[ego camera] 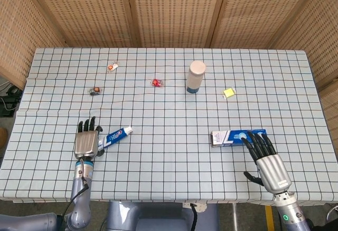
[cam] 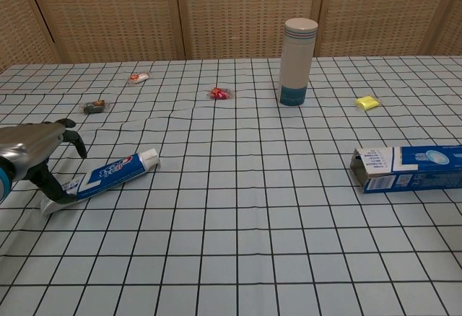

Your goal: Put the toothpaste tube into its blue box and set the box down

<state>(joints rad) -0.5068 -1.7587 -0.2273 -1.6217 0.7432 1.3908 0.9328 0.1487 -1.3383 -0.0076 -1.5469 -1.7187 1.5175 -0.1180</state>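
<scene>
Left hand point(ego camera: 87, 142) spread over toothpaste tube point(ego camera: 115, 135) tail; right hand point(ego camera: 269, 162) spread at blue box point(ego camera: 232, 137) end.

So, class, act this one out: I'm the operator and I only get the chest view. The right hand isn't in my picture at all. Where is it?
Observer: The head view shows the right hand at the table's near right, with its fingertips at the right end of the blue box.
Operator: Is it gripping the box?
Observer: No. Its fingers are spread and the box lies flat. I cannot tell whether they touch.
Operator: My view cuts off the left hand.
Observer: From above the whole left hand shows, fingers pointing away from the robot, at the tail end of the toothpaste tube.
</scene>
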